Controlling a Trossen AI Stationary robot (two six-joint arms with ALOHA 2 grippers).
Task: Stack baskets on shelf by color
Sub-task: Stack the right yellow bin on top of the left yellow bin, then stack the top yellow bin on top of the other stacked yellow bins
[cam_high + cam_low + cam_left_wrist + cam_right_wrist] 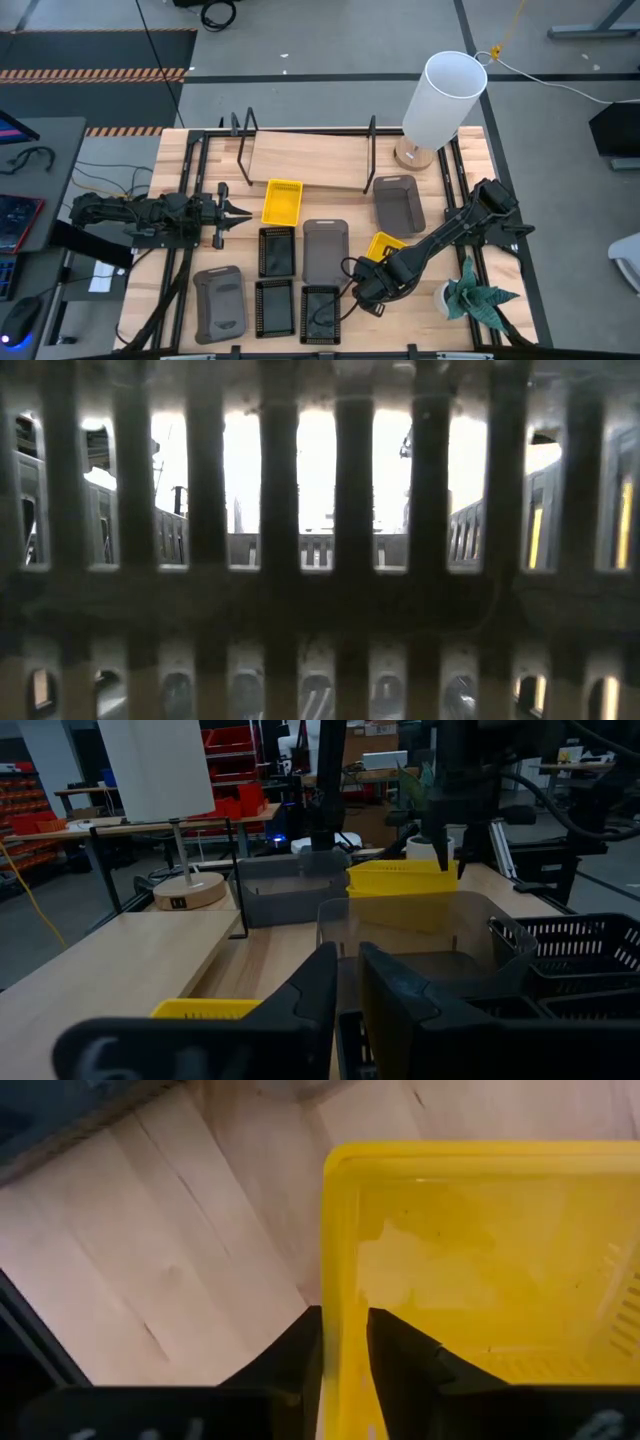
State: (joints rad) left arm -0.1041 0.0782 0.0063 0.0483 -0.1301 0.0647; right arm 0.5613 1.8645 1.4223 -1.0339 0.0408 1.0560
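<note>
Two yellow baskets show. One (282, 200) lies at the near edge of the wooden shelf (310, 160). My right gripper (343, 1320) is opening around the other's wall, right of the middle. Three dark grey baskets (325, 250) (398, 202) (220, 305) and three black mesh ones (277, 250) (274, 307) (320, 313) rest flat on the table. My left gripper (238, 213) hovers slightly open at the table's left, pointing right, left of the first yellow basket. A mesh wall (320, 560) fills the low view. My right gripper is letting go of a side wall (340, 1270) of the yellow basket, one finger (400, 1345) inside the tray and one (290, 1345) outside. It comes from above, slanting down from the table's right. The open side faces up; whether the bottom is off the table I cannot tell.
A lamp with a white shade (445, 95) and a wooden base (415, 155) stands at the shelf's right end. A potted plant (475, 295) sits near the right arm's elbow. Cables trail off the table's left edge (110, 180).
</note>
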